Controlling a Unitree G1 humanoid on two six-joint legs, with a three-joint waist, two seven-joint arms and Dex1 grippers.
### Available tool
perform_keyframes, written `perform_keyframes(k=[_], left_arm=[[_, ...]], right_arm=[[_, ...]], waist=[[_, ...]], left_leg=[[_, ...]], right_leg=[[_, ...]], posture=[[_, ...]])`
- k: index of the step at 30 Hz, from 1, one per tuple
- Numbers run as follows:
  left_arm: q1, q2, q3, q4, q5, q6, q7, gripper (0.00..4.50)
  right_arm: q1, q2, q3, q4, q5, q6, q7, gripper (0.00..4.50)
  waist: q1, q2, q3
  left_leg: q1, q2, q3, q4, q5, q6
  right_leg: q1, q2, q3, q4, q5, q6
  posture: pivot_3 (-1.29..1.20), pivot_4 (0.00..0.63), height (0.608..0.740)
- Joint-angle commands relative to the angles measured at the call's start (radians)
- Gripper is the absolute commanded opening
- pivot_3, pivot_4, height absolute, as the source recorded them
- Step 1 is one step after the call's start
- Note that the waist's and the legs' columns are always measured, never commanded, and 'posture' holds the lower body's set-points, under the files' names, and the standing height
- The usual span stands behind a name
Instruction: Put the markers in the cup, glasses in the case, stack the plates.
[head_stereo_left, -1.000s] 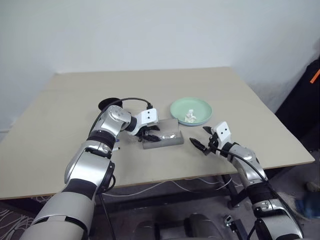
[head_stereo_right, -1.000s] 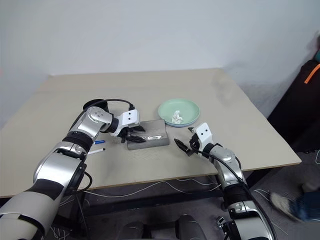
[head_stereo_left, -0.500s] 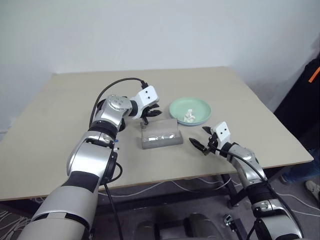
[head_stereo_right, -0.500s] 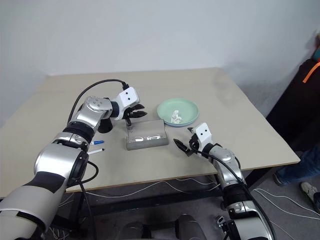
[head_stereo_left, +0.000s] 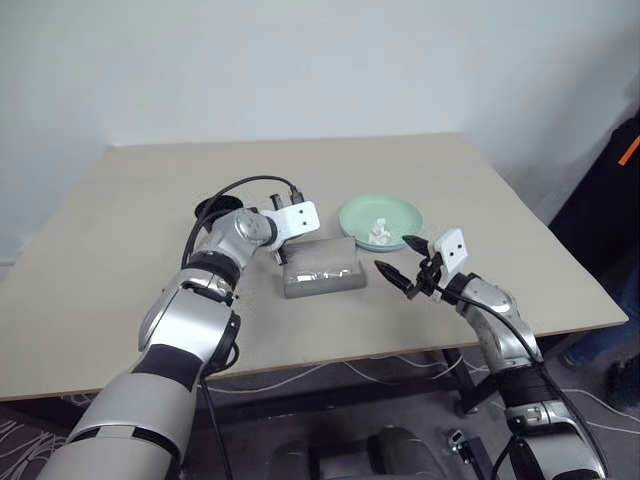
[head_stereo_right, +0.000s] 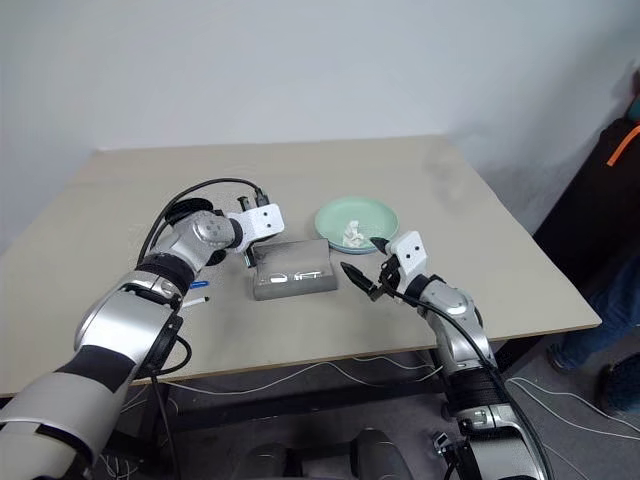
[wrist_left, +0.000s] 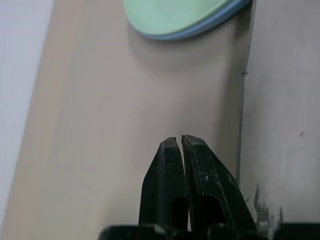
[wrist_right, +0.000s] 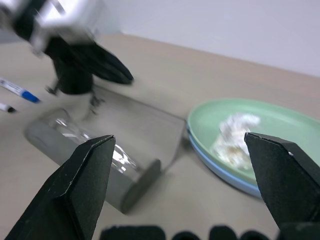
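The grey case (head_stereo_left: 322, 270) lies mid-table with the glasses (wrist_right: 70, 131) in it, their clear lenses glinting. My left gripper (head_stereo_left: 279, 254) is shut on nothing at the case's back left corner, its fingers (wrist_left: 172, 165) pressed together beside a grey panel of the case. My right gripper (head_stereo_left: 394, 254) hovers open just right of the case, in front of the plates. The mint green plate (head_stereo_left: 381, 218) rests on the light blue one (wrist_right: 220, 172). The black cup (head_stereo_left: 212, 210) stands behind my left arm, mostly hidden. Both markers (head_stereo_right: 195, 285) lie left of the case.
A small white lumpy object (head_stereo_left: 380, 232) sits on the green plate. A black cable loops over my left forearm. The tan table (head_stereo_left: 300, 170) has open room at the back and along the front edge. A dark object stands off the table's right side.
My left gripper left the case, rose, then came down to its back left corner and shut. My right gripper rose a little, closer to the plates.
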Motion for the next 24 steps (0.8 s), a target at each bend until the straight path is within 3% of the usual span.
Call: perform_keyframes(k=[1, 16, 24], left_arm=[[0.0, 0.006, -0.013, 0.001, 0.027, 0.008, 0.036, 0.04], [0.01, 0.041, 0.18, -0.052, -0.2, 0.069, -0.422, 0.04], [0.114, 0.069, 0.183, -0.18, -0.26, 0.055, -0.666, 0.04]], right_arm=[[-0.005, -0.009, -0.018, -0.046, 0.023, 0.008, -0.003, 4.5], [0.002, -0.01, -0.016, -0.038, 0.018, 0.011, -0.006, 4.5], [-0.025, -0.002, -0.004, -0.007, 0.013, 0.006, 0.003, 4.5]], waist=[[0.0, 0.0, 0.0], [0.0, 0.0, 0.0], [0.0, 0.0, 0.0]], left_leg=[[0.0, 0.0, 0.0, 0.0, 0.0, 0.0], [0.0, 0.0, 0.0, 0.0, 0.0, 0.0], [0.001, 0.0, 0.0, 0.0, 0.0, 0.0]], right_leg=[[0.0, 0.0, 0.0, 0.0, 0.0, 0.0], [0.001, -0.001, -0.001, 0.0, 0.0, 0.0], [0.0, 0.0, 0.0, 0.0, 0.0, 0.0]], posture=[[0.0, 0.0, 0.74], [0.0, 0.0, 0.74], [0.0, 0.0, 0.74]])
